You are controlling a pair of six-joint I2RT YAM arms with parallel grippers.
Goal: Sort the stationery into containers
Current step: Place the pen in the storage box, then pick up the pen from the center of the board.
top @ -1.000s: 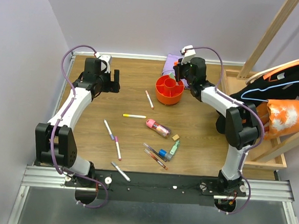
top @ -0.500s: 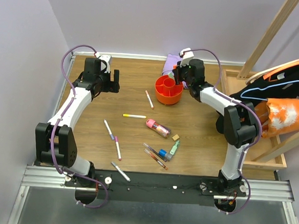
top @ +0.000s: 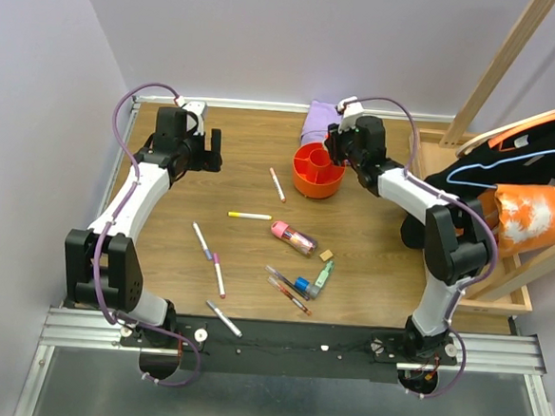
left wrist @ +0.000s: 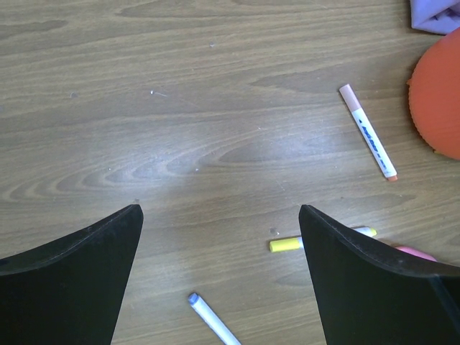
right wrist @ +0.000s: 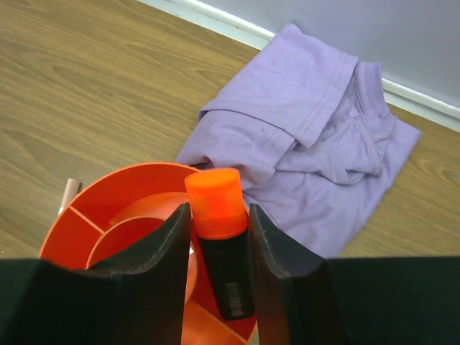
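Note:
The round orange cup [top: 318,170] with inner dividers stands at the back of the table. My right gripper [top: 337,147] hangs over its far right rim. In the right wrist view an orange highlighter [right wrist: 219,230] with a black body stands upright in a compartment of the cup [right wrist: 136,180]. My right gripper [right wrist: 219,208] is open, its fingers just off the highlighter's sides. My left gripper [top: 213,151] is wide open over bare wood at the back left, holding nothing [left wrist: 221,215]. Loose pens [top: 276,184] [top: 249,215] [top: 206,241], a pink tube [top: 294,236], a tan eraser [top: 327,255] and a mint highlighter [top: 323,280] lie mid-table.
A lilac cloth [top: 319,120] lies crumpled behind the cup, against the back wall. A wooden tray [top: 500,300] and a slanted wooden frame [top: 502,62] with orange and dark fabric stand off the right edge. More pens [top: 223,318] [top: 288,290] lie near the front rail.
My right gripper's jaws have parted from the orange highlighter, which now stands in the cup. The right wrist moved slightly down and toward the front. The left arm has not moved.

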